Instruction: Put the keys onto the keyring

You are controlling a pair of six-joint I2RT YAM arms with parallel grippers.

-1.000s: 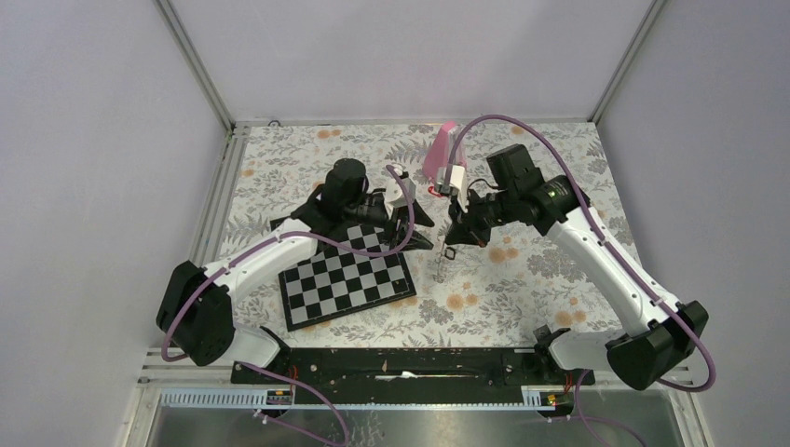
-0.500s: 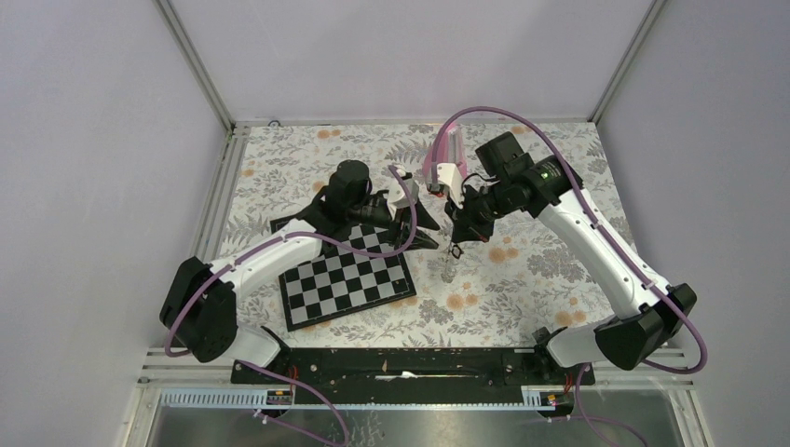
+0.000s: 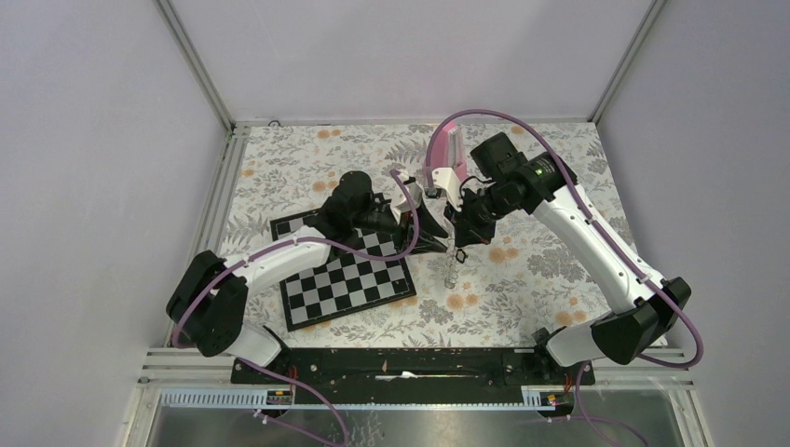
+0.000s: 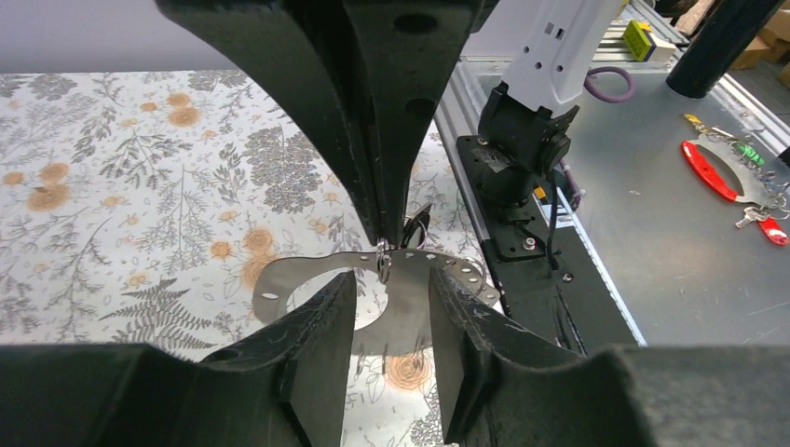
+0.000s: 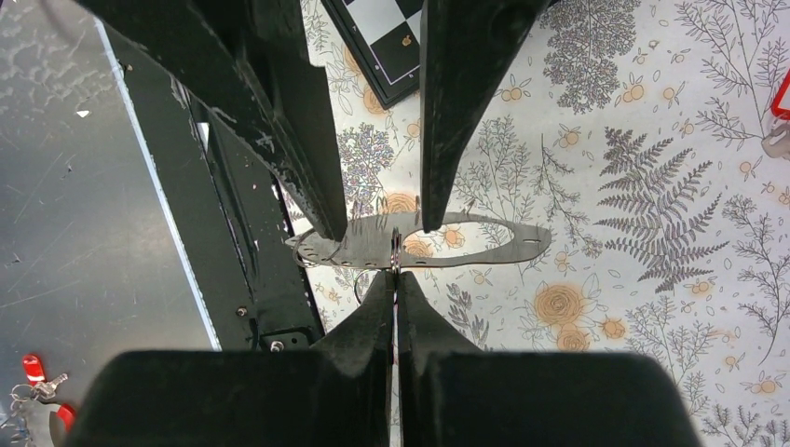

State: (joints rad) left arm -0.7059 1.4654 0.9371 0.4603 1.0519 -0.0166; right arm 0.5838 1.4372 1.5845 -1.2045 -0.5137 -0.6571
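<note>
Right gripper [image 5: 395,279]: jaws fully closed, pads pressed together on the upper edge of the keyring [image 4: 307,268], at the spot where a small metal ring [image 4: 383,263] crosses that edge. Whether the pads bear on the ring or on the band itself cannot be told.

Keyring: a pale grey, opaque flat band with a row of small holes and a slot. It is held clear of the floral table cover [image 3: 550,270] and hangs below the right gripper, just right of the chessboard [image 3: 345,275] and in front of the pink metronome [image 3: 447,147].

Left gripper [image 4: 391,284]: jaws partly open with a clear gap between the fingers, nothing clamped. It faces the right gripper, one finger on either side of the pinch point, and the band shows in the gap. Contact between the fingers and the band cannot be confirmed.

Keys: a thin dark wire loop [image 4: 416,226] sits just behind the band beside the pinch point; whether it belongs to a key cannot be told. A red piece [image 5: 781,98] lies on the cover, cut off by the frame edge and not identifiable.

Markings: any lettering on the arms or the metronome is too small to read
</note>
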